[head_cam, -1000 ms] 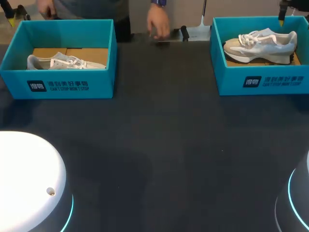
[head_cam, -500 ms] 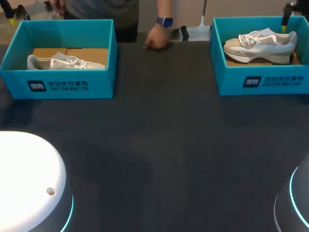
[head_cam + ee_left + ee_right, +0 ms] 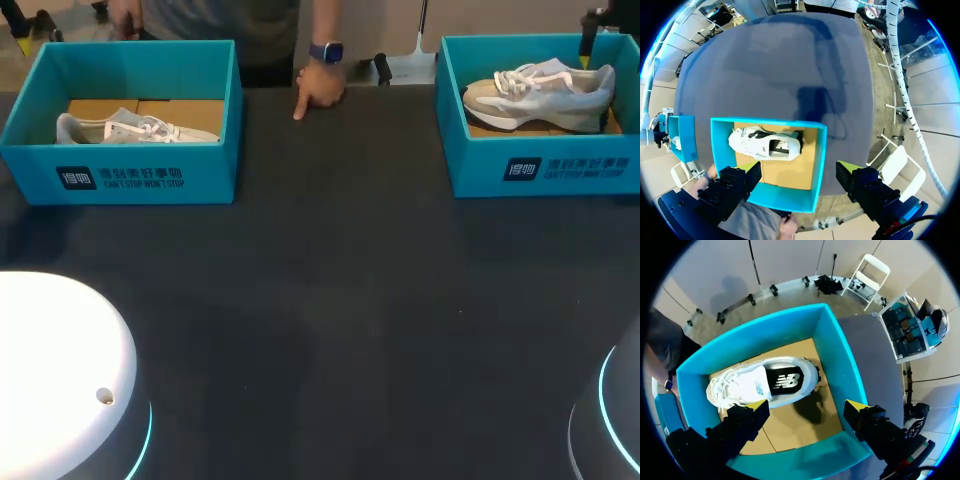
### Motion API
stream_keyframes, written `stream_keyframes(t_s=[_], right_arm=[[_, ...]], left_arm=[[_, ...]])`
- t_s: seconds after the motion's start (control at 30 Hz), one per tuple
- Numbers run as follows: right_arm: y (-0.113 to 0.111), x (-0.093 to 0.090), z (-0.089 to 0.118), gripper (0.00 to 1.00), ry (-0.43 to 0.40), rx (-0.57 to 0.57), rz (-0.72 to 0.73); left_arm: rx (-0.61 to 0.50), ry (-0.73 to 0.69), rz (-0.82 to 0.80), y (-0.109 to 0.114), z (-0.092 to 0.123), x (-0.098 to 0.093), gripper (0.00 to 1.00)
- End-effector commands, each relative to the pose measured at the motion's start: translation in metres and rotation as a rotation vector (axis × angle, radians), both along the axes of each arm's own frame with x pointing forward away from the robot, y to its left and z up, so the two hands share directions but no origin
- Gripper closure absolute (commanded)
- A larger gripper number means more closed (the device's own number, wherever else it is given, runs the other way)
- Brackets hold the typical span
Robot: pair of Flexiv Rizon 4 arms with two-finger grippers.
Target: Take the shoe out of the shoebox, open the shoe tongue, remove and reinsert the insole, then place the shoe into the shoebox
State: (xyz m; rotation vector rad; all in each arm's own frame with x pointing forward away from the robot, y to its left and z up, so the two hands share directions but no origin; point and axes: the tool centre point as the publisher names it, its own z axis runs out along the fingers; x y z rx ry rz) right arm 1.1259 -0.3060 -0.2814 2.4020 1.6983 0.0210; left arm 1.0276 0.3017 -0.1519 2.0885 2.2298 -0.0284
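You are at the very first step: no shoe is taken out yet, and both arms hang above their boxes without touching anything. The left gripper (image 3: 797, 170) hovers over the left shoebox (image 3: 120, 172) with its jaws spread wide. The right gripper (image 3: 806, 406) hovers in the same way over the right shoebox (image 3: 545, 165), also with its jaws spread and nothing between them. The left shoe (image 3: 135, 128) stands on its sole on the brown cardboard floor of its box, near the front wall. The right shoe (image 3: 540, 90) sits in the middle of its box and looks slightly tilted. I judge that the next move is to lower one gripper into its box and close on the shoe from two sides, probably at the collar or the heel, where the material is firm. The walls are high, so you need to go down straight and lift straight. Each shoe is a light sneaker, white and pale grey with white laces. In the right wrist view you can see into its opening a dark insole (image 3: 785, 381) with a white mark. Take care also of the person's hand (image 3: 320, 88), which rests with one finger on the dark surface (image 3: 340, 300) at the far edge, between the two boxes.
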Motion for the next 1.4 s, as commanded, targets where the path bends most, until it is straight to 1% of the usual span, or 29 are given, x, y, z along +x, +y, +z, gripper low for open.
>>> stream_keyframes(t_s=[0.03, 0.2, 0.4, 0.43, 0.47, 0.5, 0.53, 0.57, 0.6, 0.7, 0.8, 0.9, 0.93, 0.97, 1.1, 1.2, 1.4], right_arm=[[0.002, 0.006, -0.007, 0.00, 0.007, 0.013, 0.005], [0.001, 0.019, -0.020, 0.00, 0.002, 0.012, 0.019], [-0.007, 0.031, -0.031, 0.00, -0.026, -0.008, 0.043], [-0.010, 0.033, -0.034, 0.13, -0.027, -0.011, 0.043], [-0.012, 0.034, -0.036, 0.22, -0.025, -0.016, 0.045], [-0.014, 0.035, -0.038, 0.37, -0.024, -0.019, 0.049], [-0.016, 0.036, -0.039, 0.44, -0.025, -0.019, 0.050], [-0.018, 0.037, -0.041, 0.45, -0.025, -0.022, 0.053], [-0.020, 0.037, -0.043, 0.43, -0.021, -0.030, 0.056], [-0.023, 0.040, -0.047, 0.48, -0.012, -0.036, 0.055], [-0.024, 0.042, -0.053, 0.46, -0.004, -0.045, 0.056], [-0.026, 0.043, -0.061, 0.48, 0.003, -0.045, 0.053], [-0.027, 0.043, -0.064, 0.45, 0.005, -0.045, 0.049], [-0.027, 0.043, -0.067, 0.48, 0.005, -0.043, 0.048], [-0.031, 0.041, -0.074, 0.50, 0.026, -0.062, 0.046], [-0.033, 0.039, -0.078, 0.46, 0.039, -0.063, 0.051], [-0.034, 0.040, -0.088, 0.44, 0.062, -0.060, 0.068]], left_arm=[[0.003, -0.002, 0.000, 0.000, 0.000, -0.002, 0.00], [0.003, -0.002, 0.000, 0.000, 0.000, -0.002, 0.00], [0.003, -0.002, 0.000, 0.000, 0.000, -0.002, 0.00], [0.003, -0.002, 0.000, 0.000, 0.000, -0.002, 0.00], [0.003, -0.002, 0.000, 0.000, 0.000, -0.002, 0.00], [0.003, -0.002, 0.000, 0.000, 0.000, -0.002, 0.00], [0.003, -0.002, 0.000, 0.000, 0.000, -0.002, 0.00], [0.003, -0.002, 0.000, 0.000, 0.000, -0.002, 0.00], [0.003, -0.002, 0.000, 0.000, 0.000, -0.002, 0.00], [0.003, -0.002, 0.000, 0.000, 0.000, -0.002, 0.00], [0.003, -0.002, 0.000, 0.000, 0.000, -0.002, 0.00], [0.003, -0.002, 0.000, 0.000, 0.000, -0.002, 0.00], [0.003, -0.002, 0.000, 0.000, 0.000, -0.002, 0.00], [0.003, -0.002, 0.000, 0.000, 0.000, -0.002, 0.00], [0.003, -0.002, 0.000, 0.000, 0.000, -0.002, 0.00], [0.003, -0.002, 0.000, 0.000, 0.000, -0.002, 0.00], [0.003, -0.002, 0.000, 0.000, 0.000, -0.002, 0.00]])
